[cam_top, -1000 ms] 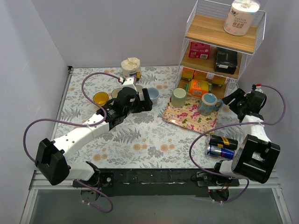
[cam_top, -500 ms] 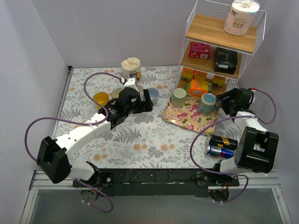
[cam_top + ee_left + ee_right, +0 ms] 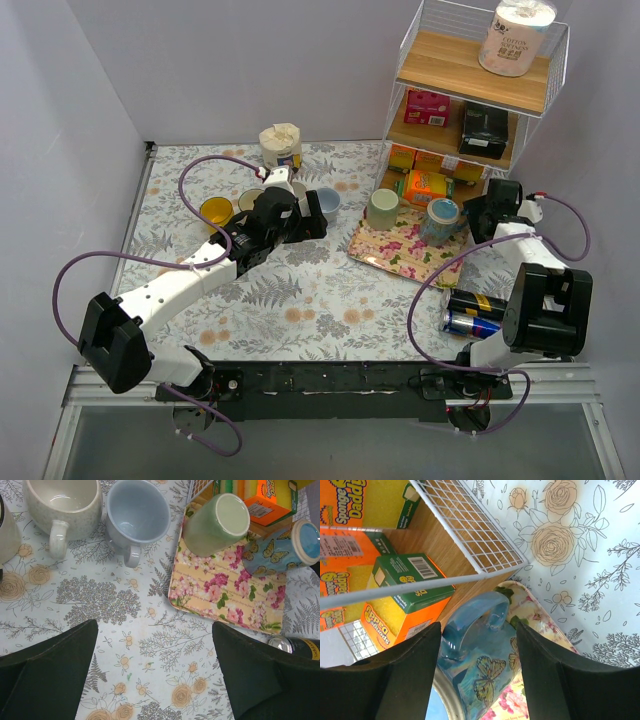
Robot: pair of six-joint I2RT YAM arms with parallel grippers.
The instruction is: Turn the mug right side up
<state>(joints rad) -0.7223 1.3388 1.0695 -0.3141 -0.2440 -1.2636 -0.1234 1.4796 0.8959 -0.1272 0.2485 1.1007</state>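
A blue butterfly mug (image 3: pixel 443 218) stands on the floral tray (image 3: pixel 400 255) beside a green mug (image 3: pixel 381 208). In the left wrist view both mugs, blue (image 3: pixel 285 550) and green (image 3: pixel 216 524), show a flat disc end facing up. My right gripper (image 3: pixel 478 214) is open. In the right wrist view my right gripper (image 3: pixel 477 630) has its fingers straddling the blue mug (image 3: pixel 485 665) at its handle (image 3: pixel 475 611), very close on both sides. My left gripper (image 3: pixel 314 212) is open and empty over the tablecloth, and the left wrist view shows my left gripper (image 3: pixel 155 626) left of the tray (image 3: pixel 225 610).
A wire shelf rack (image 3: pixel 470 100) with sponge boxes (image 3: pixel 385 605) stands right behind the tray. Two drink cans (image 3: pixel 478 312) lie near the right arm. A white mug (image 3: pixel 62 502), a grey-blue mug (image 3: pixel 136 515) and a yellow bowl (image 3: pixel 215 210) sit near the left gripper.
My right gripper has swung left from beside the tray to around the blue mug. The left arm has shifted only slightly. The blue mug has shifted slightly left; the other mugs have not moved.
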